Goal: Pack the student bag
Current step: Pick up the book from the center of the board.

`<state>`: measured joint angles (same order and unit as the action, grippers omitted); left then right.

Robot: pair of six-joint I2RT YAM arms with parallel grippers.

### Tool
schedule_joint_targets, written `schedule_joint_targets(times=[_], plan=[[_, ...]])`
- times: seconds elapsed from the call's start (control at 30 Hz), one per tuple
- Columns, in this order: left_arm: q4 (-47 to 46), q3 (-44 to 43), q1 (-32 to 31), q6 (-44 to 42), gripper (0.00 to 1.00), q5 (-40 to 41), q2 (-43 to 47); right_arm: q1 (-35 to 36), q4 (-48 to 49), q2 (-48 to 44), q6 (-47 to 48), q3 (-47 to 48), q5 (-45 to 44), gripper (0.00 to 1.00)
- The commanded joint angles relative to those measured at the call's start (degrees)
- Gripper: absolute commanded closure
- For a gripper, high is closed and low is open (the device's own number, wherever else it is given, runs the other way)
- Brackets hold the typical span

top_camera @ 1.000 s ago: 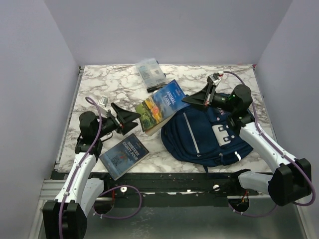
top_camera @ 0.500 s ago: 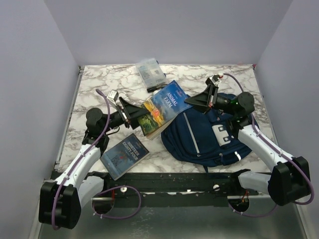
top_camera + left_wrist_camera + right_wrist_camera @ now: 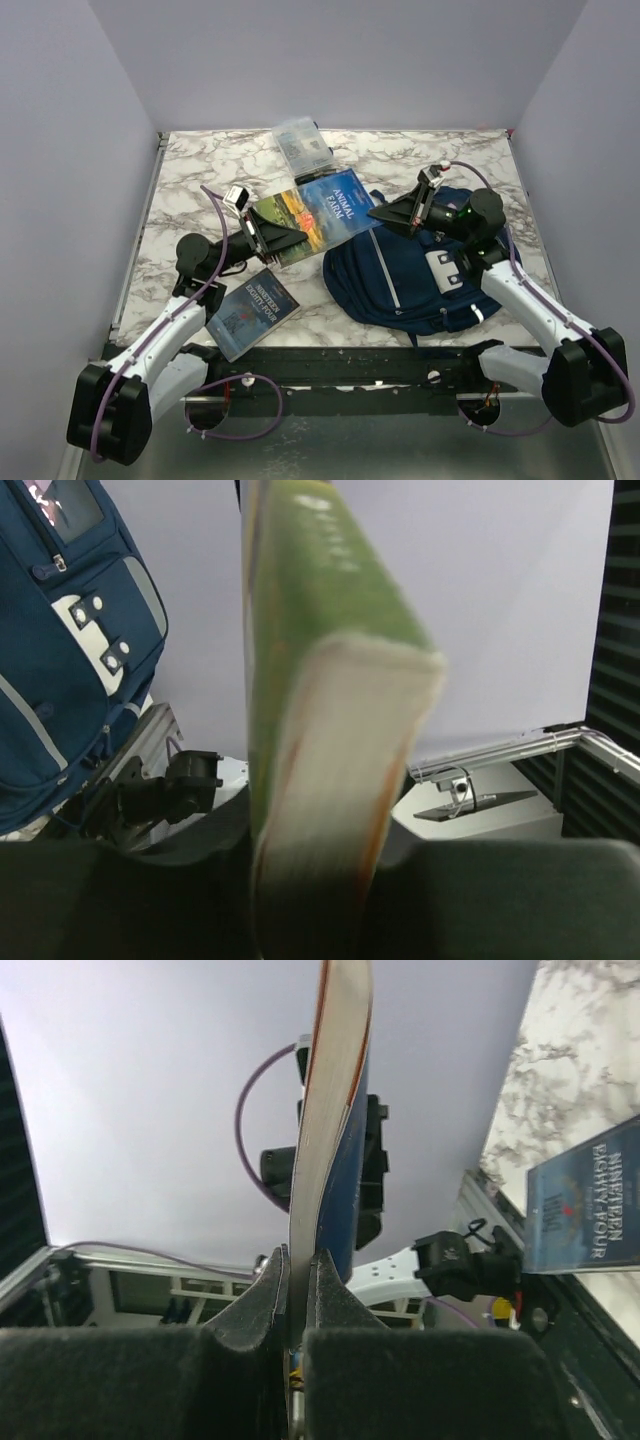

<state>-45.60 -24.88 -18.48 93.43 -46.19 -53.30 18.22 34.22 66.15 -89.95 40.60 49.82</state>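
The student bag point(image 3: 410, 280), navy blue with grey trim, lies flat at the right of the table; its pockets also show in the left wrist view point(image 3: 60, 630). The Animal Farm book point(image 3: 320, 205) hangs above the table between both grippers. My left gripper point(image 3: 272, 236) is shut on the book's left end, whose green spine and page edge point(image 3: 330, 730) fill the space between the jaws point(image 3: 310, 900). My right gripper point(image 3: 380, 212) is shut on the book's right edge, and a thin white strip of the book point(image 3: 330, 1110) runs between its closed fingers point(image 3: 297, 1260).
A second book, Nineteen Eighty-Four point(image 3: 250, 308), lies near the front left edge of the table and appears in the right wrist view point(image 3: 590, 1210). A small clear plastic pouch point(image 3: 303, 148) sits at the back centre. Grey walls close in the marble table.
My left gripper moved right to the Animal Farm book, closed on its left end and raised it. The right gripper stayed shut at the book's right edge, barely shifting.
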Motion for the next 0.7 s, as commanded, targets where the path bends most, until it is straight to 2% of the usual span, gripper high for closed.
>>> schedule_joint_targets(times=[0.0, 0.1, 0.23, 0.3, 0.37, 0.5, 0.57, 0.67], plan=[[-3.98, -2.16, 0.02, -1.1, 0.8, -0.09, -1.27, 0.48, -17.76, -5.54, 15.06, 2.07, -4.73, 1.0], [-3.68, -1.98, 0.17, -2.18, 0.97, -0.86, -2.88, 0.5, -30.34, -8.11, 23.76, 4.23, -7.01, 0.98], [3.23, -1.95, 1.08, -6.79, 1.0, -1.1, -1.59, 0.5, -44.28, -8.82, 35.2, 6.3, -9.98, 0.66], [12.36, -3.6, 2.21, -12.14, 1.0, -1.44, 1.22, 0.5, -54.15, -7.67, 44.23, 9.0, -14.64, 0.55], [25.62, -6.26, 3.99, -19.61, 1.0, -0.67, 5.05, 0.49, -61.63, -6.63, 51.63, 10.76, -20.31, 0.47], [62.75, -17.79, 7.56, -39.7, 1.0, 8.15, 10.62, 0.49, -67.24, -5.79, 60.91, 11.55, -27.26, 0.33], [74.45, -22.74, 8.48, -46.51, 1.0, 13.39, 11.47, 0.58, -69.46, -4.26, 63.74, 12.65, -29.33, 0.32], [83.4, -26.51, 9.31, -51.76, 1.0, 19.09, 12.22, 4.49, -70.77, -1.73, 65.02, 13.78, -36.3, 0.32]])
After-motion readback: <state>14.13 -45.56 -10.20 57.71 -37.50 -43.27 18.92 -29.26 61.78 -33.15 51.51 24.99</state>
